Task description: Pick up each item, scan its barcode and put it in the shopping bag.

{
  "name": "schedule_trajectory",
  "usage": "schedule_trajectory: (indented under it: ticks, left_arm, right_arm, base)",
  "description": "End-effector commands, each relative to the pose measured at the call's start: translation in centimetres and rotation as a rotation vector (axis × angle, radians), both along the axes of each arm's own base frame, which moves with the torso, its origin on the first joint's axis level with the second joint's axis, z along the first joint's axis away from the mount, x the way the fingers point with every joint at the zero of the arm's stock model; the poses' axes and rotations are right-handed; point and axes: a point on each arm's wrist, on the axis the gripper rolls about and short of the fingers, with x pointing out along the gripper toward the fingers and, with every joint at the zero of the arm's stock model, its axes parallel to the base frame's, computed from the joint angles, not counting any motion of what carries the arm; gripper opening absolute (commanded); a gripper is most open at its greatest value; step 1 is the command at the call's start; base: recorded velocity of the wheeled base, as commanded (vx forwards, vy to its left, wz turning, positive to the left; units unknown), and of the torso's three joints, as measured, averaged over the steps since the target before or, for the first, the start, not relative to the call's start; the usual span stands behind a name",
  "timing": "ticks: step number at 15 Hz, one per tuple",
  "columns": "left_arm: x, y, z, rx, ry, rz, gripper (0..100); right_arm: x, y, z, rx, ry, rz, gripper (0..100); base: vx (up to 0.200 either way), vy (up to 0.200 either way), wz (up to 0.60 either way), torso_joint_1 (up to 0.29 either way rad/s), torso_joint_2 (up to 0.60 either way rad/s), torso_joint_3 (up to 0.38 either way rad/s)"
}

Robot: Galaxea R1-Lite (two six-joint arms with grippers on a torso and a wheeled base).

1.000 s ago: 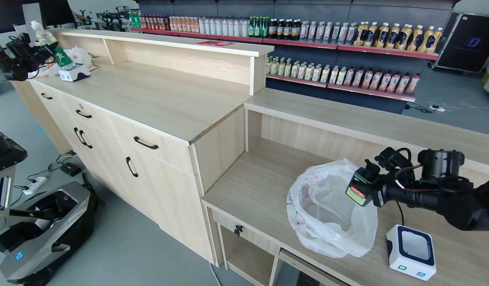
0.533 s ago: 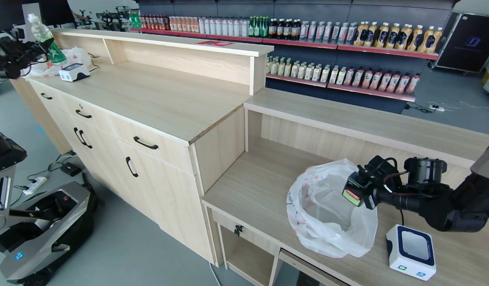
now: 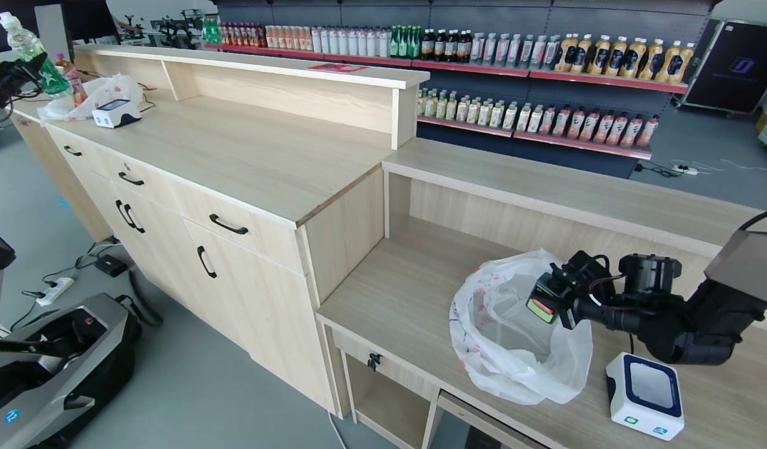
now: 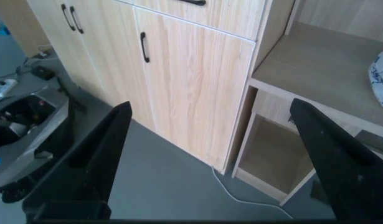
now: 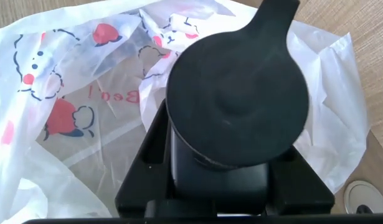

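Note:
The white shopping bag (image 3: 483,312) lies open on the low counter, its printed film also in the right wrist view (image 5: 66,112). My right gripper (image 3: 553,298) hangs over the bag's right rim, shut on a small dark container (image 3: 541,308) with a green and red label. In the right wrist view the gripper (image 5: 235,134) holds that container (image 5: 236,99), whose round black top faces the camera above the bag's mouth. A white scanner (image 3: 645,396) with a blue-edged window sits to the right of the bag. My left gripper (image 4: 210,109) is open and empty, off the counter above the floor.
A tall wooden cabinet (image 3: 234,187) with black handles stands left of the low counter (image 3: 396,293). Shelves of bottles (image 3: 514,56) line the back wall. Another robot's base (image 3: 53,362) is on the floor at left; on the far counter stand a second scanner (image 3: 115,113) and a bag.
My right gripper has carried the container left and slightly down, further over the bag's opening. At the far left, another arm holding a bottle has moved up and away.

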Motion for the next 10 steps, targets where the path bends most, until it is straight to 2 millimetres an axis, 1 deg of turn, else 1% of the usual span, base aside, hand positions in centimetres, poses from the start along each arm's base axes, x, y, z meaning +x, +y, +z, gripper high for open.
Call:
schedule_trajectory:
  ticks: [1,4,6,10]
  left_arm:
    - [0.0,0.0,0.0,0.0,0.0,0.001,100]
    - [0.0,0.0,0.0,0.0,0.0,0.001,100]
    - [0.0,0.0,0.0,0.0,0.0,0.001,100]
    - [0.0,0.0,0.0,0.0,0.0,0.001,100]
  right_arm:
    - [0.8,-0.2,-1.3,0.014,0.008,-0.009,0]
    - [1.5,-0.2,-1.8,0.035,0.007,-0.016,0]
    - [2.1,-0.2,-2.6,0.041,0.012,-0.017,0]
    - [2.5,-0.1,-3.5,0.042,0.016,-0.014,0]
  base:
    - [0.0,0.0,0.0,0.0,0.0,0.0]
    - [0.0,0.0,0.0,0.0,0.0,0.0]
    - [0.0,0.0,0.0,0.0,0.0,0.0]
    - [0.0,0.0,0.0,0.0,0.0,0.0]
